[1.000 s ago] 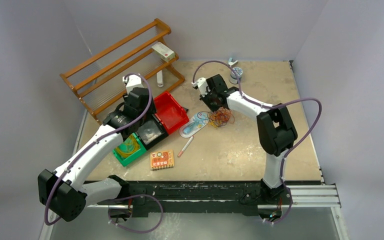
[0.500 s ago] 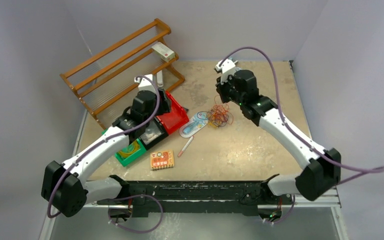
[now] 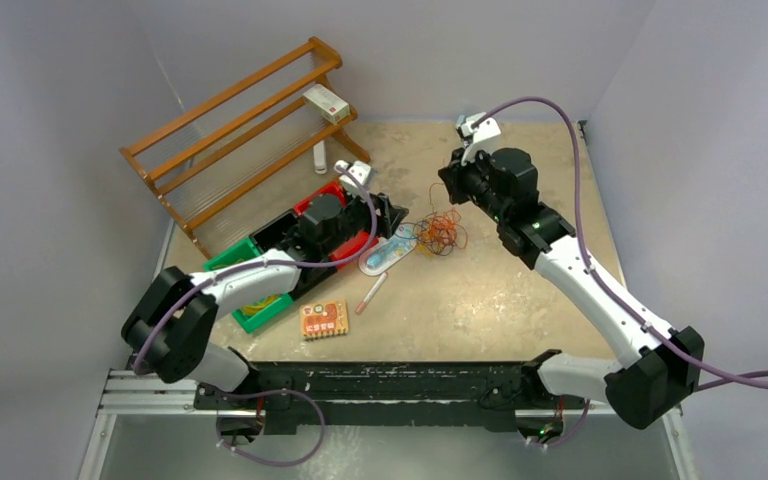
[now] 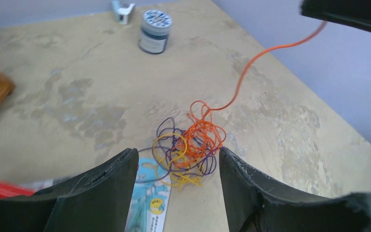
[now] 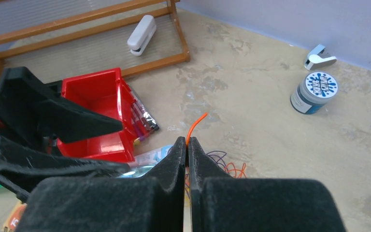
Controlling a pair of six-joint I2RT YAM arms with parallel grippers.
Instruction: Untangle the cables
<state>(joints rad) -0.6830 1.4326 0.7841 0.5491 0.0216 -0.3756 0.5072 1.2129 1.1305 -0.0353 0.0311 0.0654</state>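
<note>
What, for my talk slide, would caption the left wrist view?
Open left gripper faces the cable tangle while the shut right gripper holds one orange cable raised from it.

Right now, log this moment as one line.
right gripper: shut on thin orange wire | left gripper: open, empty | tangle of orange, yellow, purple wires: on beige table
</note>
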